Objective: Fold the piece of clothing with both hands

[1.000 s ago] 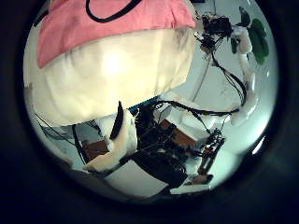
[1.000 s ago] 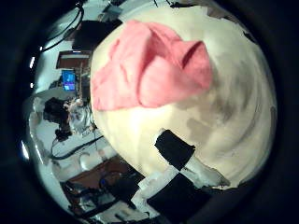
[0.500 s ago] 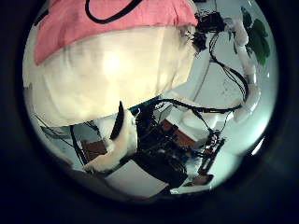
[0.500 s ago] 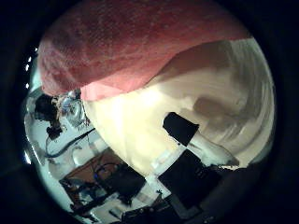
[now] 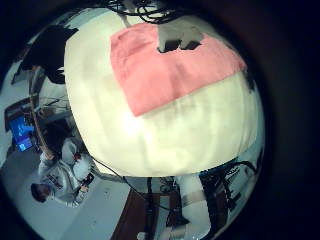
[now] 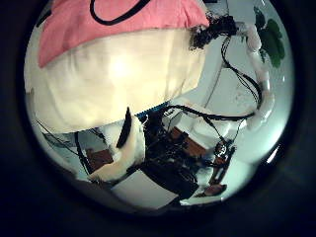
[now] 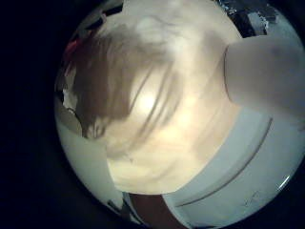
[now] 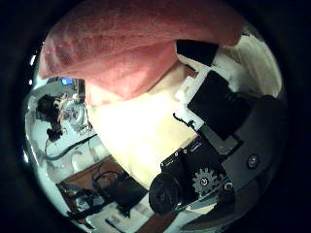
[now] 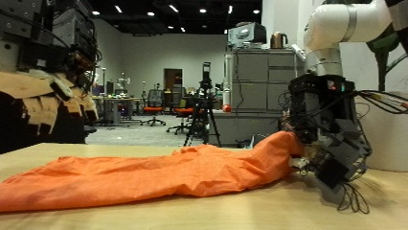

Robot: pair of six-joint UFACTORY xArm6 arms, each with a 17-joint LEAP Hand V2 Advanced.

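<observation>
An orange garment (image 9: 153, 172) lies stretched along the tan table (image 9: 255, 213). Its end rises to my right hand (image 9: 319, 144), whose fingers curl down onto the cloth. The right thumb side palm view shows the cloth (image 8: 126, 49) close, with a finger (image 8: 199, 53) bent onto it. My left hand is held high. Its little finger side palm view shows the whole garment (image 5: 170, 65) with the other hand (image 5: 182, 40) at its edge.
The table is rectangular with a pale top (image 5: 170, 130). Its edge (image 6: 109, 114) runs close under the left palm. Racks, chairs and equipment stand in the room behind (image 9: 204, 96). The right arm (image 6: 259, 69) also shows in the left thumb side palm view.
The right palm has dropped close to the garment, and its fingers have curled in over the cloth. The left palm view has barely shifted; the right hand seen in it has moved.
</observation>
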